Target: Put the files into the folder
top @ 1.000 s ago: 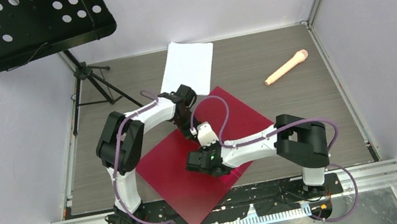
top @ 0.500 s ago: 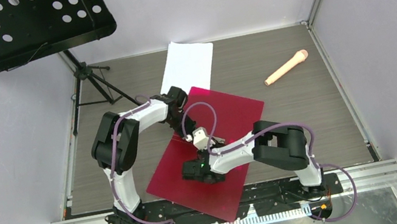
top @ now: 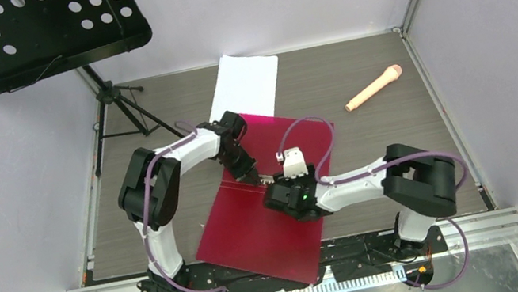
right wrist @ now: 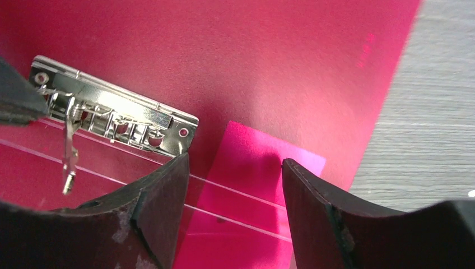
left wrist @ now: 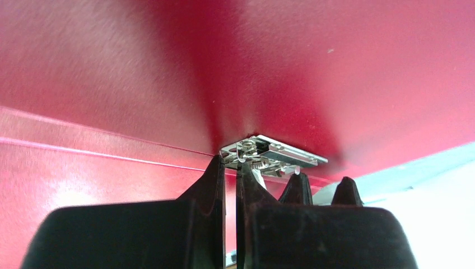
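Left hand [left wrist: 229, 166]: fingers pressed almost together with a hairline gap between them, tips set against the metal clip [right wrist: 112, 112]. Whether any part of the clip is pinched cannot be told. Right hand [right wrist: 234, 161]: fingers spread wide, poised over the pink patch [right wrist: 249, 174], which shows in the gap between them. Two hands counted, both over the middle of the folder [top: 254, 227].

Remaining items, by size:

- One tabletop [top: 383, 140], grey wood-grain.
- One black music stand [top: 35, 33] with a perforated tray, at the far left.
- One folder, dark red, lying open and flat at the centre of the tabletop. Its near corner reaches past the tabletop's near edge.
- One paper stack [top: 245, 84], white, flat at the far side of the tabletop and outside the folder. Its near edge meets the folder's far corner. The number of sheets cannot be told.
- One peach-coloured microphone [top: 374, 87], far right, well apart from the folder.
- One clip, silver, fixed along the folder's inner fold.
- One pink patch, inside the folder, just beside the clip's end.
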`<act>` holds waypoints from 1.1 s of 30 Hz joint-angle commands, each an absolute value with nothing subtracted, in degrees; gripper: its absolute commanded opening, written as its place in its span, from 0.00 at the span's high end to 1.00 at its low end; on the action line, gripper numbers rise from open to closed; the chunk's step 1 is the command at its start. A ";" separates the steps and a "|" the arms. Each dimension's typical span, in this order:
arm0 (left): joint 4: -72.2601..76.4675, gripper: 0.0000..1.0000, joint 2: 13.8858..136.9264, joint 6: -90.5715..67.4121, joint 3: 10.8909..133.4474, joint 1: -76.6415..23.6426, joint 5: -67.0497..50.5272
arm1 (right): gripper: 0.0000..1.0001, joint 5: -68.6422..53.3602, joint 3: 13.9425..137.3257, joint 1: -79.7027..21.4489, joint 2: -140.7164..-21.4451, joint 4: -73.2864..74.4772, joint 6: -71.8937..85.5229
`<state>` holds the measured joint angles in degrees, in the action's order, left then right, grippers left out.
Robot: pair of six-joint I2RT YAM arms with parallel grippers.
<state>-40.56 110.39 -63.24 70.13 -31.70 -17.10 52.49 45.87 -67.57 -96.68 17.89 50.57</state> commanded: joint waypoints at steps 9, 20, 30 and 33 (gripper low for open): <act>-59.61 1.00 119.02 -47.40 87.45 -38.66 5.72 | 0.29 37.38 44.58 -65.94 -81.61 16.20 45.37; -62.99 1.00 117.77 -44.02 97.12 -39.38 7.44 | 0.36 24.55 35.91 -63.33 -69.07 4.51 41.59; -69.08 0.56 106.09 -40.07 103.38 -39.00 16.78 | 0.68 4.42 32.65 -61.04 -75.75 -18.01 38.69; -69.31 0.46 101.33 -41.62 99.29 -37.76 17.98 | 0.73 -0.32 34.99 -59.94 -80.42 -20.36 39.33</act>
<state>-65.82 109.73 -41.15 101.78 -39.35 12.80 8.82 31.99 -61.17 -76.14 -10.66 40.16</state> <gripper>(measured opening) 0.479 0.301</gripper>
